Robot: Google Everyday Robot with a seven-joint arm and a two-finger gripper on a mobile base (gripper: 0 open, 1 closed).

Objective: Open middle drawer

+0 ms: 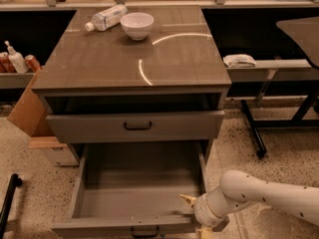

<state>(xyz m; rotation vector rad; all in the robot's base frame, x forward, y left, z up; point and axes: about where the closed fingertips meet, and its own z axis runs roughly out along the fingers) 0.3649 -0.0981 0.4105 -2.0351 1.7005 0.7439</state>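
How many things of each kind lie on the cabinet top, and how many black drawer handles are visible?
Bottle: 1
Bowl: 1
Black handles: 2, one on the upper drawer, one on the middle drawer
Total: 4
The pincer is at the right front corner of the open middle drawer.

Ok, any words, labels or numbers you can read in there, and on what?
None can be read.
Plastic bottle lying on the cabinet top: label too blurred to read.
Containers on the left shelf: labels too small to read.
White box left of the cabinet: dark mark, too blurred to read.
Middle drawer, and the gripper at its front right corner: no writing shows.
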